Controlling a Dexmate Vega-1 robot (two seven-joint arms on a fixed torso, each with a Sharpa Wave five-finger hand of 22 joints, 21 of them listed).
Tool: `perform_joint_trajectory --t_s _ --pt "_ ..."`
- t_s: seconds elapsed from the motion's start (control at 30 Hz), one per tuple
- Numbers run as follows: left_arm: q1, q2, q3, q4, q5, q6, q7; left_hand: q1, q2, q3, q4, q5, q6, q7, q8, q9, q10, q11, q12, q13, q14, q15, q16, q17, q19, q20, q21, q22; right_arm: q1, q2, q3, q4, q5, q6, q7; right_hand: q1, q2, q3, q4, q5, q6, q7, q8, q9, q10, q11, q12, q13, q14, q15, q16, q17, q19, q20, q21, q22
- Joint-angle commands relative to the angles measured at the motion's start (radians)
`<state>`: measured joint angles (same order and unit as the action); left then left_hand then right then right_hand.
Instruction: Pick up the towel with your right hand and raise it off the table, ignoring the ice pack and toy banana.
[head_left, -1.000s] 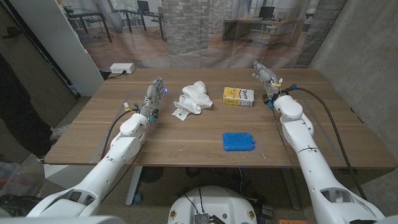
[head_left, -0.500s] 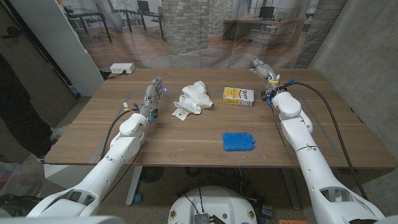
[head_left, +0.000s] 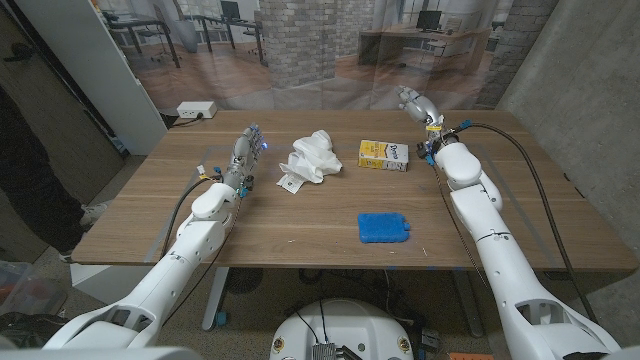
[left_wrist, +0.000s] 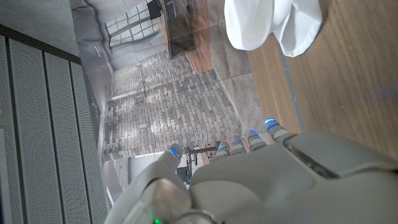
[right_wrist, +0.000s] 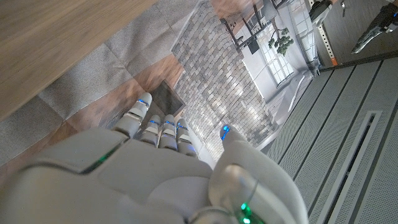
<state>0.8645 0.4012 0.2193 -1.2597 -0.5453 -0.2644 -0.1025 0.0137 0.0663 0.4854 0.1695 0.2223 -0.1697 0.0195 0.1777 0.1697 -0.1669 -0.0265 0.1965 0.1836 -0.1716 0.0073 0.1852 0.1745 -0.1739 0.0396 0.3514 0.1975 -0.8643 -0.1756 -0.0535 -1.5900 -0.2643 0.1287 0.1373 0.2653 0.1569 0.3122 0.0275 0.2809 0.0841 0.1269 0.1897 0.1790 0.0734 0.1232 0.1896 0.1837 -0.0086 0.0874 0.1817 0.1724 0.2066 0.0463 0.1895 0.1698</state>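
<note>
The white crumpled towel (head_left: 310, 158) lies on the wooden table (head_left: 300, 215), far of the middle; it also shows in the left wrist view (left_wrist: 270, 22). My right hand (head_left: 413, 103) hovers over the table's far edge, well to the right of the towel, fingers stretched out and holding nothing; its back shows in the right wrist view (right_wrist: 155, 168). My left hand (head_left: 246, 150) stays left of the towel, fingers straight and empty (left_wrist: 249, 174). The blue ice pack (head_left: 383, 227) lies nearer the front.
A yellow box (head_left: 384, 154) sits between the towel and my right arm. A white power strip (head_left: 197, 109) lies at the far left corner. A person in dark clothes stands at the left edge (head_left: 25, 160).
My right hand has lifted and drifted toward the table's far edge, slightly to the left. The left hand, towel, box and ice pack have not moved.
</note>
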Motion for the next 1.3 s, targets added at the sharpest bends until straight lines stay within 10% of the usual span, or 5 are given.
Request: perform_joint_trajectory --t_s 0.03,1.3 --pt "0.001 0.001 -0.003 0.000 -0.005 -0.001 0.000 0.003 0.068 -0.004 -0.001 0.004 -0.097 0.004 0.005 0.004 -0.090 0.002 0.006 0.006 -0.145 0.006 0.003 0.003 -0.035 0.005 0.001 0.004 -0.001 -0.012 -0.026 -0.034 -0.079 0.004 -0.010 0.014 -0.001 0.001 -0.009 -0.003 0.005 0.002 0.007 0.005 0.007 -0.002 0.005 0.002 0.006 0.006 0.008 0.002 0.006 0.002 0.006 0.002" --pt "0.005 -0.002 -0.013 0.012 -0.009 -0.007 -0.005 0.005 0.069 -0.007 -0.001 0.005 -0.097 0.004 0.004 0.004 -0.090 0.002 0.006 0.006 -0.144 0.006 0.003 0.003 -0.034 0.006 -0.002 0.004 0.001 -0.036 -0.096 -0.140 -0.325 0.004 -0.009 0.062 -0.002 0.029 -0.051 -0.024 0.016 -0.001 0.006 0.005 0.028 -0.008 0.008 0.002 0.013 0.002 0.007 0.001 0.001 -0.006 0.004 0.002"
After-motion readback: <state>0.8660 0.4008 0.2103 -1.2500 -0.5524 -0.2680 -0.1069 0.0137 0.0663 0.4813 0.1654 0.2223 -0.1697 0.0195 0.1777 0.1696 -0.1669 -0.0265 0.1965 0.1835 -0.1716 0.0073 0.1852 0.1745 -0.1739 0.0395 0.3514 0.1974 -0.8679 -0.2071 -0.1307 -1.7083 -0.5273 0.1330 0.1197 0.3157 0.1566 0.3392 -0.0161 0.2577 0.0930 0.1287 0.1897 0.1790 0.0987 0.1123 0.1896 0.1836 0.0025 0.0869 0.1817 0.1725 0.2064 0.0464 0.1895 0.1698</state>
